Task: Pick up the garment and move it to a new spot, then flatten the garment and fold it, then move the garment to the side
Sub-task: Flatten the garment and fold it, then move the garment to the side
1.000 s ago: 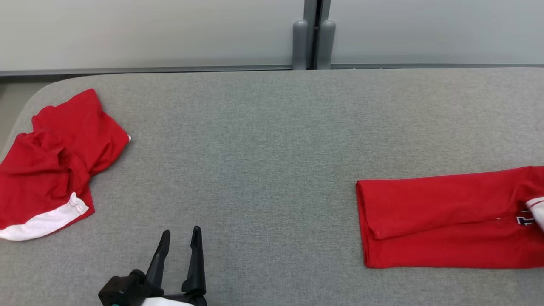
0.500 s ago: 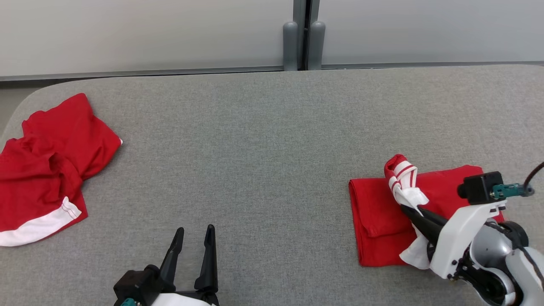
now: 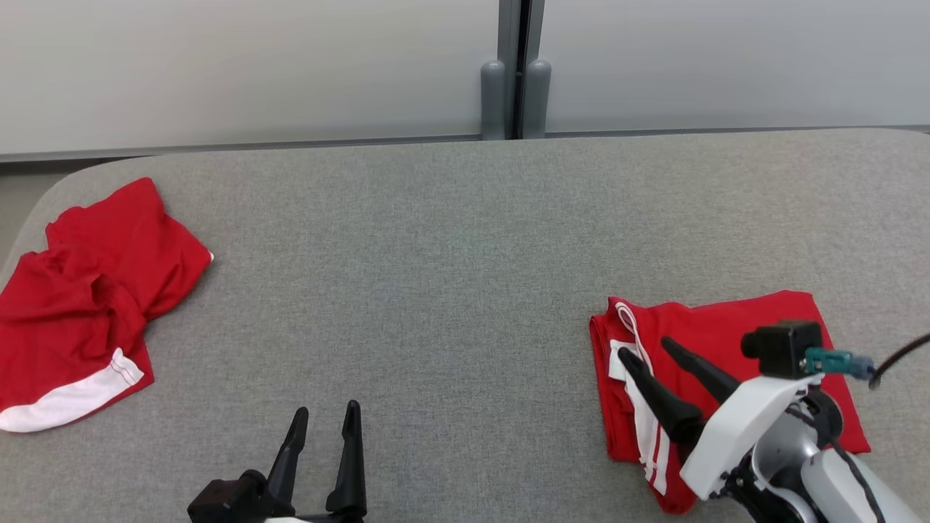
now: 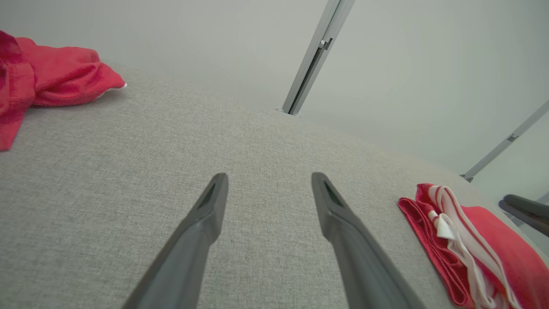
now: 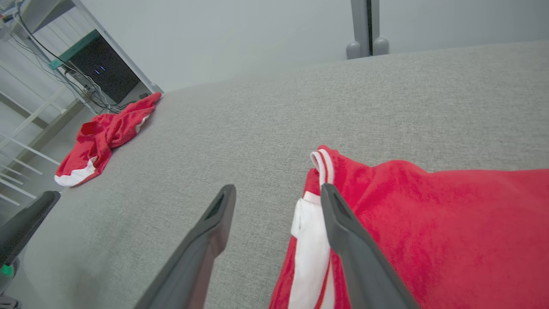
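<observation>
The garment is red with white striped trim and lies folded at the right of the grey table; it also shows in the left wrist view and the right wrist view. My right gripper is open just above the garment's left edge, one finger over the white trim and the other over bare table. Nothing is between its fingers. My left gripper is open and empty low over the table's front left.
A second red garment with a white band lies crumpled at the table's left end. A grey post stands behind the far edge against a pale wall. Shelves and cables stand beyond the left end.
My right gripper carried the garment's white-striped end over onto the folded part, then opened and let it drop. The garment now lies shorter. The head view shifted; the left arm barely moved.
</observation>
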